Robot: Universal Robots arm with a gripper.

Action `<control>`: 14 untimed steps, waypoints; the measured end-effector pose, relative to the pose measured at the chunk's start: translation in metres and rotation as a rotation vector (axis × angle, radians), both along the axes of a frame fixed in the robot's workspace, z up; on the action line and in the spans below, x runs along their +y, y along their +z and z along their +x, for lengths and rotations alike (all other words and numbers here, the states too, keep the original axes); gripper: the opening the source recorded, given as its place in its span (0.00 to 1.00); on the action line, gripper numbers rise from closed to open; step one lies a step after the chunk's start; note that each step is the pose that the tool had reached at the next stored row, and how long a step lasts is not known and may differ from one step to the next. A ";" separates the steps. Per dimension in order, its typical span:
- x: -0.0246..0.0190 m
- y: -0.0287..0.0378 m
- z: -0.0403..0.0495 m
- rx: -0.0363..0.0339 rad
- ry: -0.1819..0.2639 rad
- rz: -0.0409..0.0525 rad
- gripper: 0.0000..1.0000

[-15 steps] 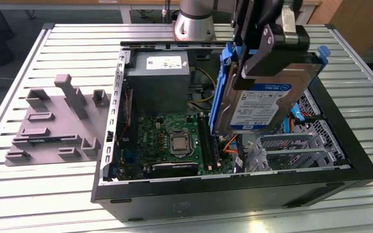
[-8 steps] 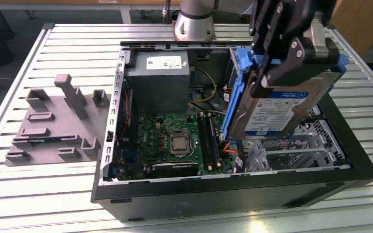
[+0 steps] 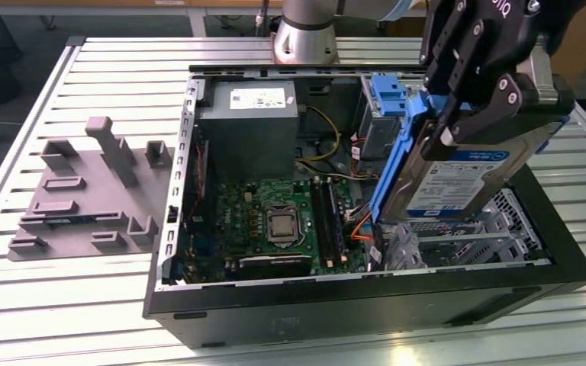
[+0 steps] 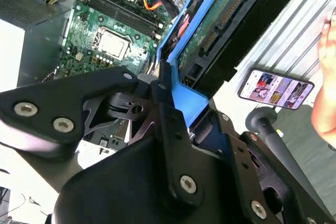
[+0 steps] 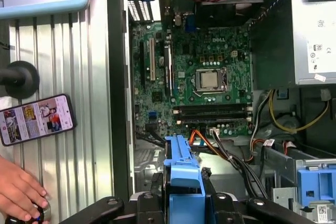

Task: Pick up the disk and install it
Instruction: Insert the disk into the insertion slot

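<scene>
The disk [image 3: 461, 179], its white-and-blue label facing outward and its blue rail frame [image 3: 395, 164] along one edge, hung tilted above the open computer case [image 3: 375, 293], clamped in the robot's hand [image 3: 476, 114]. Its long axis ran steeply downward from the hand toward the metal drive cage [image 3: 456, 244] in the case corner on the exterior view's right, the lower end just above or perhaps already entering that cage; the angle did not settle which. The hand's fingers were closed on the upper end of the disk, so the drive lay directly below the grip, between the hand and the bay. In the first wrist view the blue frame [image 5: 184, 177] stood out from between the fingers [image 5: 157, 187], with the motherboard [image 5: 199, 77] beyond it. A second blue bracket [image 3: 387, 95] sat at the back of the case, across a gap from the grey power supply [image 3: 250, 122]. On the slatted surface [image 3: 100, 305] a grey fixture plate [image 3: 85, 194] lay right next to the case, and in the first wrist view a phone [image 5: 37, 119] and a person's hand [image 5: 18, 192] rested outside it.
</scene>
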State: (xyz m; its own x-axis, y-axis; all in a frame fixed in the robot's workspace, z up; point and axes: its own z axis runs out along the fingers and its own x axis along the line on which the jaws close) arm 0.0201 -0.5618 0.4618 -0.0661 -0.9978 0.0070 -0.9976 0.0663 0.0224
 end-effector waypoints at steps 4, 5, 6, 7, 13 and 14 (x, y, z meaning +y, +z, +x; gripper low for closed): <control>-0.0058 -0.0013 0.0003 -0.0002 0.000 0.0002 0.36; -0.0063 -0.0016 0.0009 -0.0002 0.001 0.0002 0.36; -0.0063 -0.0019 0.0023 -0.0002 0.002 0.0002 0.36; -0.0063 -0.0021 0.0040 -0.0001 0.002 0.0000 0.36; -0.0064 -0.0042 0.0199 -0.0001 0.014 0.0000 0.36; -0.0064 -0.0047 0.0221 -0.0002 0.017 0.0002 0.36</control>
State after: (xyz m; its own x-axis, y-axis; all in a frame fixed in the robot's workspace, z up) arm 0.0421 -0.5683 0.4571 -0.0491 -0.9988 0.0068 -0.9985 0.0492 0.0223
